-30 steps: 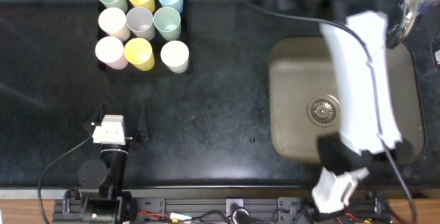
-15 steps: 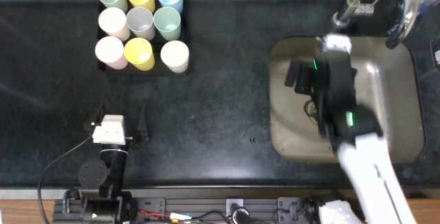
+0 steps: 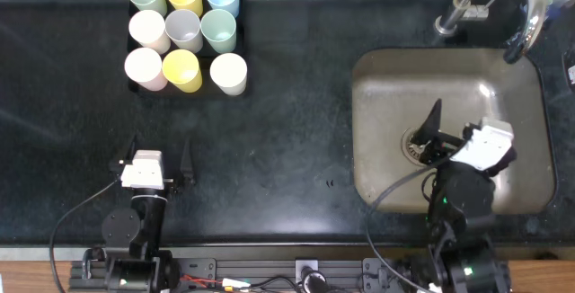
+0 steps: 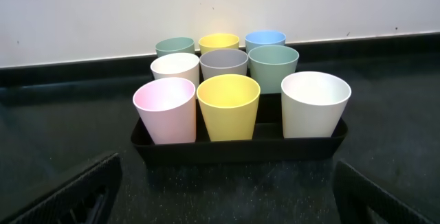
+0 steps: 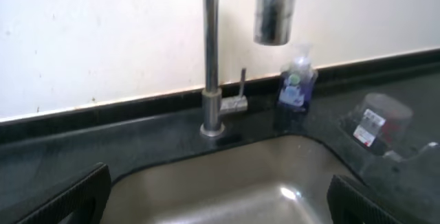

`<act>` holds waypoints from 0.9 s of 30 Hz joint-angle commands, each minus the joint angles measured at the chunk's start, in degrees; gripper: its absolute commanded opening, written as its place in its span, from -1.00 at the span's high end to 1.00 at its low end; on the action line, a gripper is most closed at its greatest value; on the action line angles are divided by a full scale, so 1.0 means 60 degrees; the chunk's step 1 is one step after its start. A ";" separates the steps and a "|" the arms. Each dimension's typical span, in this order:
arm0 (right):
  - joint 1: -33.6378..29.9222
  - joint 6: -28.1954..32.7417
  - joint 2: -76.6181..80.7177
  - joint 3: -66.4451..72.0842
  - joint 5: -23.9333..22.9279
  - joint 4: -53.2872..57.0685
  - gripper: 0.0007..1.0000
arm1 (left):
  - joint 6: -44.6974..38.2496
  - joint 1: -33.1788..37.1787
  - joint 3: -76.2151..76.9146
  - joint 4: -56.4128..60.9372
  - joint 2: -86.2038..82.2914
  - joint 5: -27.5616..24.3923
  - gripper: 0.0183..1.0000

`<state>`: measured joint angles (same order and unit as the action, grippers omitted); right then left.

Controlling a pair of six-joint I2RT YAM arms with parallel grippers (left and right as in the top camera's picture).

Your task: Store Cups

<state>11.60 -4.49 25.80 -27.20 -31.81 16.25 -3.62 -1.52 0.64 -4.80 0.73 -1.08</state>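
Note:
Several pastel cups (image 3: pixel 183 31) stand upright in three rows in a black tray (image 4: pixel 234 150) at the counter's far left corner. The front row holds a pink cup (image 4: pixel 165 108), a yellow cup (image 4: pixel 228 105) and a white cup (image 4: pixel 315 104). My left gripper (image 3: pixel 157 155) rests near the counter's front, well short of the tray and facing it, with its fingers (image 4: pixel 75 193) open and holding nothing. My right gripper (image 3: pixel 449 131) sits over the sink (image 3: pixel 377 86), near the drain, also open and holding nothing, and it faces the faucet (image 5: pixel 212 59).
The black counter runs between tray and sink. A soap bottle (image 5: pixel 294 90) stands at the back wall beside the faucet (image 3: pixel 463 5), and a small clear container on the counter right of the sink. The sink basin (image 5: pixel 227 183) holds nothing visible.
The right arm has pulled back from its reach across the sink's far side toward its base, and its gripper now sits over the sink near the drain. The left arm and cups are unchanged.

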 commanded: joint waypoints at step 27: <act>-0.1614 0.0073 -0.4266 0.2353 -0.0106 0.1067 -0.99 | -0.0182 -0.0007 0.0011 -0.0076 -0.0087 -0.0022 -1.00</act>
<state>1.87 -4.12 0.86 -17.08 -32.05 29.32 -3.62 -1.52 0.64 -4.80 0.73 -1.10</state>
